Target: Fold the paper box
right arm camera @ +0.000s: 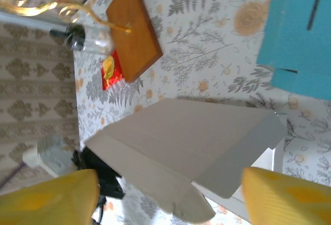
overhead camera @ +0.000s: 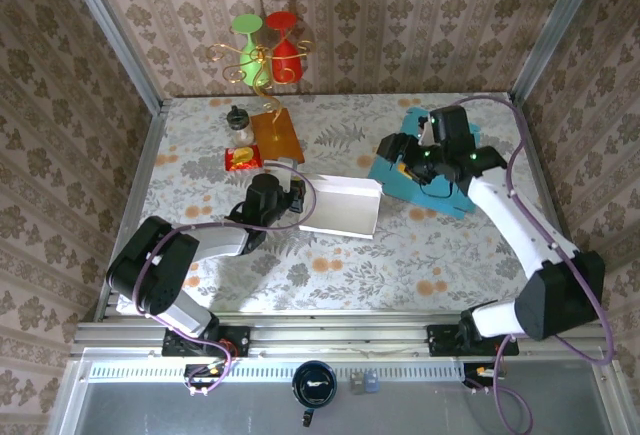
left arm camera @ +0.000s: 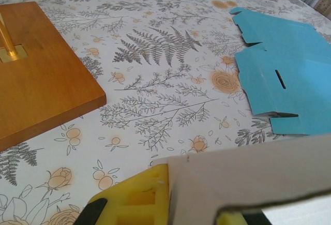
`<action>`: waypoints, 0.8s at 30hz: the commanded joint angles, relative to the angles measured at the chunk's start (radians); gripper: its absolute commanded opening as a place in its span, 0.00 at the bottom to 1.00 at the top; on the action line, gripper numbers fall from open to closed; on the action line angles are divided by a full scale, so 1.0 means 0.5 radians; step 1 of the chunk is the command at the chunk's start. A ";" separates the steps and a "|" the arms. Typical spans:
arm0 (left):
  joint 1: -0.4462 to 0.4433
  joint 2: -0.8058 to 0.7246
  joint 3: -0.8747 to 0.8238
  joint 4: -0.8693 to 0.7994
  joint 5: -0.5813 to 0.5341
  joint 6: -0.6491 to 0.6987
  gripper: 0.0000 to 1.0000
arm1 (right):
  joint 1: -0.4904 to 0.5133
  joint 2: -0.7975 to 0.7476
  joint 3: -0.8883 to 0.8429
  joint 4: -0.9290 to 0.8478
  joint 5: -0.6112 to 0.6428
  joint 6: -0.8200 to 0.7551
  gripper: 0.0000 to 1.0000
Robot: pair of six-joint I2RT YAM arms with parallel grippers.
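Floral-patterned table (overhead camera: 330, 265) is bearing a flat teal card blank (overhead camera: 445, 195) and, at centre, a white part-folded paper box (overhead camera: 342, 205). Left gripper (overhead camera: 290, 195) is pinching the box's left edge. Right gripper (overhead camera: 398, 155) is hovering above the blank, fingers spread, empty.

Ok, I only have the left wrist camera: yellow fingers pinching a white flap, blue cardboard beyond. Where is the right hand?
Observer: The right hand is above the blue cardboard, apart from the white box.
Operator: Open or shut?
Observer: Open; its yellow fingers stand wide with nothing gripped.
Operator: Anything near the wooden board I should avoid?
Observer: A red snack packet lies right beside its near corner.
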 commanded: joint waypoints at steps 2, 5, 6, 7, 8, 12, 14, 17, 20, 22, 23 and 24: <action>-0.014 -0.024 0.070 -0.051 0.030 0.034 0.00 | -0.081 0.387 0.151 -0.471 -0.220 0.027 0.59; -0.018 -0.023 0.084 -0.061 0.030 0.032 0.00 | -0.082 0.584 0.192 -0.554 -0.362 -0.011 0.51; -0.018 -0.025 0.092 -0.069 0.030 0.021 0.00 | -0.083 0.614 0.187 -0.536 -0.395 -0.008 0.50; -0.017 -0.023 0.093 -0.071 0.027 0.007 0.00 | -0.082 0.634 0.182 -0.513 -0.414 0.000 0.49; -0.015 -0.024 0.102 -0.080 0.029 -0.009 0.00 | -0.083 0.649 0.180 -0.495 -0.427 0.008 0.49; -0.015 -0.027 0.149 -0.147 0.058 -0.039 0.00 | -0.084 0.681 0.170 -0.454 -0.502 0.043 0.45; -0.015 -0.033 0.154 -0.152 0.063 -0.041 0.00 | -0.079 0.678 0.133 -0.404 -0.535 0.078 0.41; -0.015 -0.038 0.154 -0.155 0.055 -0.054 0.00 | -0.079 0.677 0.092 -0.343 -0.574 0.125 0.39; -0.015 -0.041 0.163 -0.172 0.064 -0.064 0.00 | -0.074 0.675 0.057 -0.300 -0.624 0.188 0.38; -0.015 -0.041 0.169 -0.176 0.070 -0.078 0.00 | -0.065 0.664 0.023 -0.239 -0.656 0.255 0.39; -0.015 -0.039 0.169 -0.173 0.074 -0.087 0.00 | -0.061 0.658 0.006 -0.208 -0.670 0.287 0.39; -0.017 -0.038 0.169 -0.170 0.078 -0.094 0.00 | -0.057 0.654 -0.003 -0.175 -0.680 0.318 0.39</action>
